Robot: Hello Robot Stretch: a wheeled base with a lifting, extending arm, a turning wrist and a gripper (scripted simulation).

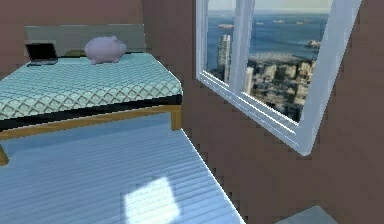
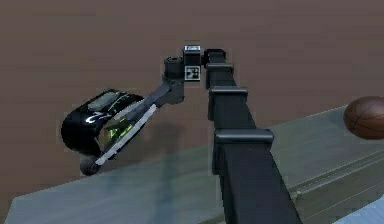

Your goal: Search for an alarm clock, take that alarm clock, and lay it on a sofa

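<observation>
Arm side view: end effector (image 2: 93,160) holds a dark alarm clock (image 2: 100,122) clear of the grey counter (image 2: 325,150); forward view shows a bed (image 1: 90,92) beside a window (image 1: 268,60)

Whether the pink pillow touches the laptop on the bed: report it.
Apart. The forward view shows a strip of bedspread between the pink pillow and the laptop.

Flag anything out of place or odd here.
A dark laptop sits on the bed up by the headboard, an unusual spot for it. Nothing else looks spilled, askew or damaged.
</observation>
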